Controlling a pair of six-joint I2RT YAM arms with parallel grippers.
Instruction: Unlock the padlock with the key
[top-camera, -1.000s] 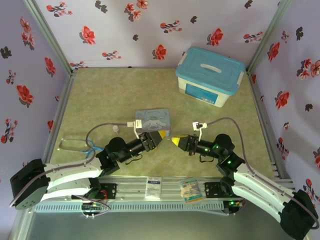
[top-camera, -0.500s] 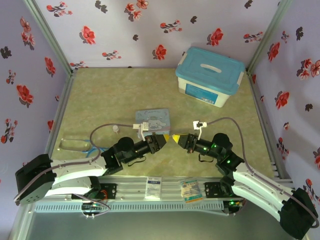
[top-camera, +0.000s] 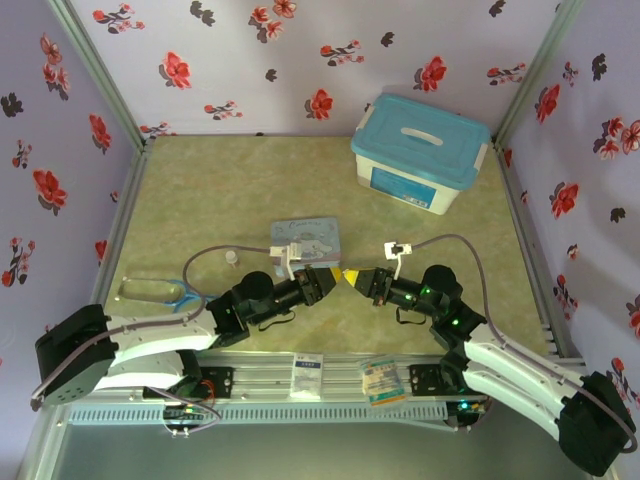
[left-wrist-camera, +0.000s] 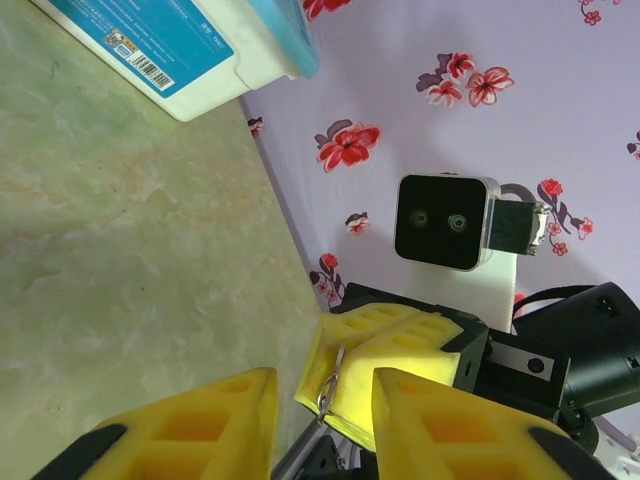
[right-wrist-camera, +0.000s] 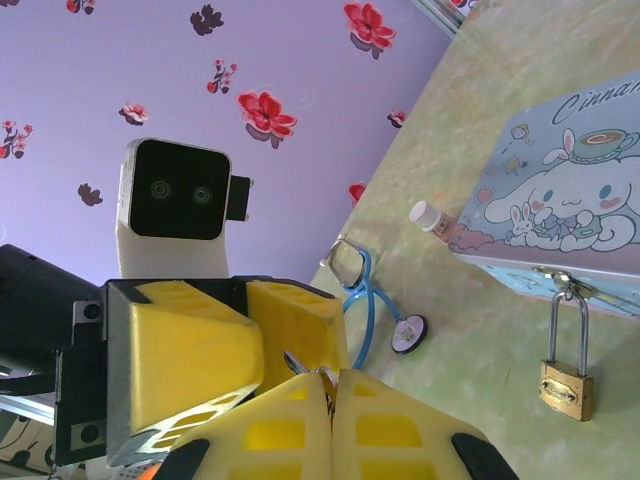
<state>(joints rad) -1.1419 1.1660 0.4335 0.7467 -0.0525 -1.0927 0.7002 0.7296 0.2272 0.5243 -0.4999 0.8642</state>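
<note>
Brass padlock (right-wrist-camera: 565, 385), just 1, hangs off tin (right-wrist-camera: 560, 210), lower right in R wrist view. 1 key (left-wrist-camera: 328, 385) pinched in closed R gripper (top-camera: 352, 277). L gripper (top-camera: 326, 272) half-closed round it, grip unclear.

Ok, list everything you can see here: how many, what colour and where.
padlock: one, brass with a silvery shackle, hanging from the tin's clasp
key: one, grey metal, pinched in the right gripper's fingers
tin: one, pale blue with a cartoon print, middle of the table
storage box: one, white with a blue lid, far right
stethoscope: one, blue tube and silvery disc, near left
vial: one, white cap, left of the tin
packets: two, white, on the rail between the arm bases
table: one, mottled green
left gripper: one, yellow fingers, tip to tip with the right gripper
right gripper: one, yellow fingers, shut on the key
</note>
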